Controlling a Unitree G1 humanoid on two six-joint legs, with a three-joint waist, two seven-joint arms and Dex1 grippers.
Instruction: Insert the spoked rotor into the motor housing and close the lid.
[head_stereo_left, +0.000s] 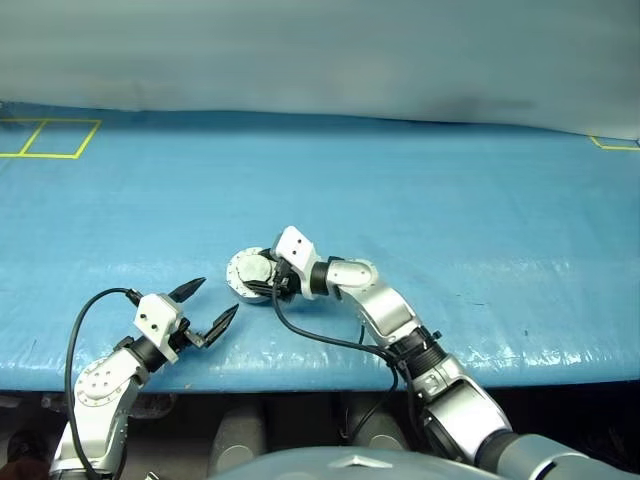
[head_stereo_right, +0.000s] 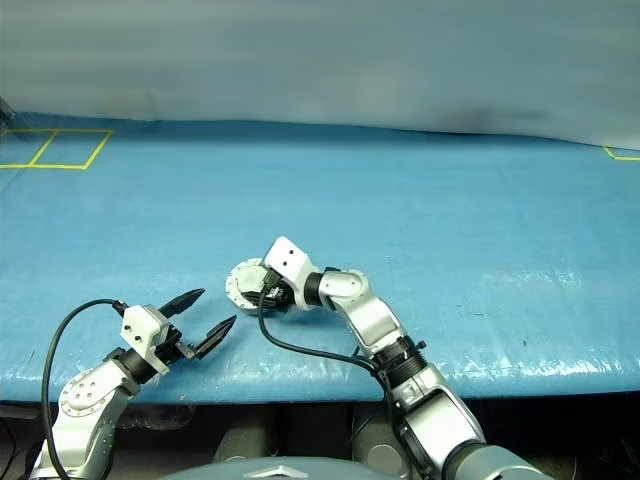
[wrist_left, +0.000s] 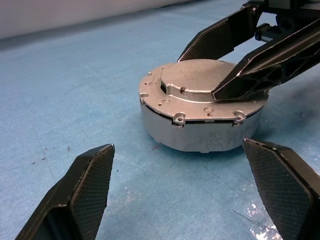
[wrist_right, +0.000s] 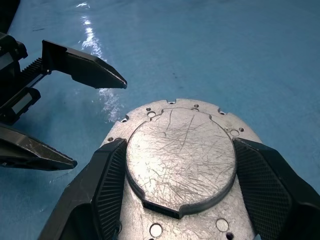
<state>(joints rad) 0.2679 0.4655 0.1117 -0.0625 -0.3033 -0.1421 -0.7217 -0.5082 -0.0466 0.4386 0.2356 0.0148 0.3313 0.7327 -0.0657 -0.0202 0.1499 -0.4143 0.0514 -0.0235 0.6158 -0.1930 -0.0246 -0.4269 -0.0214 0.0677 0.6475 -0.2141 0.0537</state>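
The motor housing (wrist_left: 200, 130), a round silver case, stands on the blue table with the lid (wrist_right: 180, 165) lying flat and closed on top. The spoked rotor is out of view. My right gripper (wrist_right: 180, 145) reaches over the housing from the right. Its two fingers (wrist_right: 107, 185) press against opposite sides of the scratched raised disc on the lid. My left gripper (head_stereo_left: 218, 297) hangs open a short way to the left of the housing, near the table's front edge. It points at the housing and has nothing between its fingers (wrist_left: 85, 185).
The blue table (head_stereo_left: 420, 180) stretches wide to the back and both sides. Yellow tape lines (head_stereo_left: 50, 140) mark its far left corner, and more yellow tape (head_stereo_left: 612, 145) marks its far right. A black cable (head_stereo_left: 320, 340) trails from my right wrist.
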